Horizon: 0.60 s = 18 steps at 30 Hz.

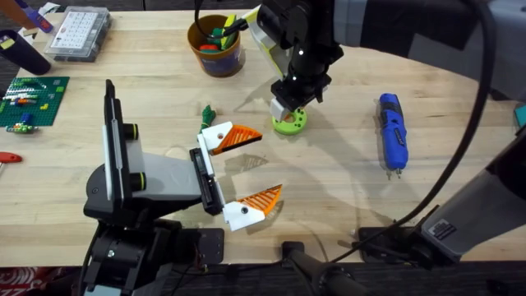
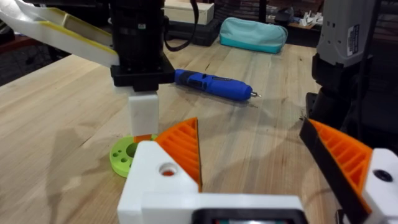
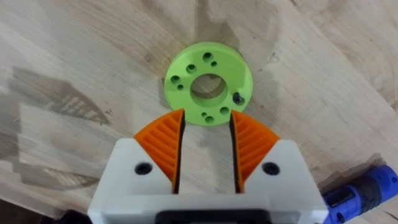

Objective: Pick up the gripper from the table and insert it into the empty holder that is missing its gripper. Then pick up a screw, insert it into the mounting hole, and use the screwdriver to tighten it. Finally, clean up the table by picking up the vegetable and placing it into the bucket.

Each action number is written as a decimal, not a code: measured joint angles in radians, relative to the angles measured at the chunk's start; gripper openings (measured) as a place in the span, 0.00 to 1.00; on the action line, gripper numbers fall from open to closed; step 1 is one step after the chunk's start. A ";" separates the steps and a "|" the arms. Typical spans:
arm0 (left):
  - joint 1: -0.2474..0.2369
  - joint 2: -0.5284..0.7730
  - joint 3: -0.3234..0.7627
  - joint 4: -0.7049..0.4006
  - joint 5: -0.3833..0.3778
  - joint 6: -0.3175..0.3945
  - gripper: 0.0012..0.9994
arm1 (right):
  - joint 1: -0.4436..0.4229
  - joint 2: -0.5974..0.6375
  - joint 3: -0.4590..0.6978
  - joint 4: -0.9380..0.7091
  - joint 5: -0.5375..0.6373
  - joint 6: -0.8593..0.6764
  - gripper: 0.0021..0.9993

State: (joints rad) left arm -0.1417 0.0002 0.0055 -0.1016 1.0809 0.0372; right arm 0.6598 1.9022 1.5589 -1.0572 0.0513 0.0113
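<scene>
While the right claw [image 3: 207, 146] hangs narrowly parted, empty, directly above the green ring [image 3: 209, 91] on the surface [image 1: 345, 189], the left claw [image 1: 246, 174] rests spread wide, nearer the vegetable [image 1: 208, 111] just beyond it.

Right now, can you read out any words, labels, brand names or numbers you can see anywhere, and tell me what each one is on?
No text here can be read.
Grey label on the right arm's base: print too small to read.
Label on the grey arm housing: lines of print, blurred.
Clear compartment box: a printed grid shows, illegible.
Screwdriver, green ring, bucket: no markings visible.
</scene>
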 joint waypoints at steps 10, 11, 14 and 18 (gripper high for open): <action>0.000 0.000 0.000 0.000 0.000 0.000 0.99 | 0.000 0.000 0.000 0.003 0.000 0.000 0.43; 0.000 0.000 0.000 0.000 0.000 0.000 0.99 | 0.000 0.000 0.000 0.003 0.000 0.000 0.43; 0.000 0.000 0.000 0.001 0.000 0.000 0.99 | 0.000 0.000 0.000 -0.001 0.000 -0.001 0.43; 0.000 0.000 0.000 0.000 0.000 0.000 0.99 | -0.004 0.000 0.000 -0.013 0.000 -0.005 0.43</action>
State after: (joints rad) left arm -0.1417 0.0006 0.0055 -0.1013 1.0813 0.0372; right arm 0.6561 1.9018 1.5589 -1.0707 0.0513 0.0063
